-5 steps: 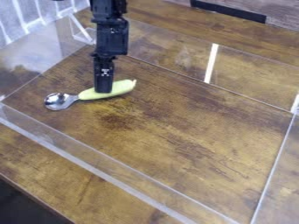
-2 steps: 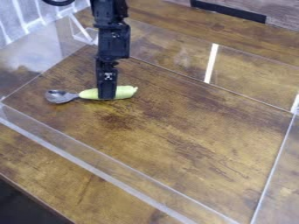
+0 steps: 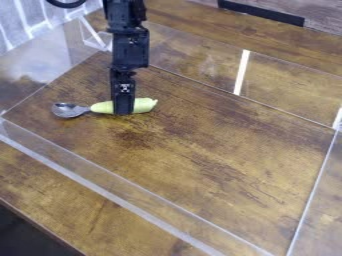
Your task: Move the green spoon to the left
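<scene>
A clear plastic wall [image 3: 160, 215] edges the wooden table [image 3: 227, 140] up front. Farther back at the left lies the green spoon [image 3: 104, 107], silver bowl pointing left. The black gripper [image 3: 123, 103] stands over its handle, jaws spread apart.

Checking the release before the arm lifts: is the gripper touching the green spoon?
Cannot tell. The single camera view shows the gripper directly over the green spoon handle, hiding any contact or gap.
</scene>
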### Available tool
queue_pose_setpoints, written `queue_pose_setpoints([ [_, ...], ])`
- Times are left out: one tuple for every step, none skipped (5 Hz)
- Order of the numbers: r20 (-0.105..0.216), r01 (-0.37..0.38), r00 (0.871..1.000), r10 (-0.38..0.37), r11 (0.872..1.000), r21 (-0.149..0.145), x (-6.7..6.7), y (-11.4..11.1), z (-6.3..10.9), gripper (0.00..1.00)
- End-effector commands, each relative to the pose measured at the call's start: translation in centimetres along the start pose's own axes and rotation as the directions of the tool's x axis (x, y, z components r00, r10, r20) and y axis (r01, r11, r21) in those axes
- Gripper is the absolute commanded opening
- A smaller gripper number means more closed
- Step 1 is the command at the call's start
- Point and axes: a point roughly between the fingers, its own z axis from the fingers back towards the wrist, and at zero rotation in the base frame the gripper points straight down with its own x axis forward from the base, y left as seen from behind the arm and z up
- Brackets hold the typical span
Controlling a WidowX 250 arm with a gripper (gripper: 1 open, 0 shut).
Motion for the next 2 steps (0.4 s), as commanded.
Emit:
queue_pose_setpoints([
  [0.030, 0.005, 1.000, -0.008, 0.998, 0.067, 0.9, -0.2, 2.3, 1.00],
  [0.041, 0.005, 0.999, -0.009, 0.995, 0.102, 2.0, -0.3, 3.4, 1.00],
])
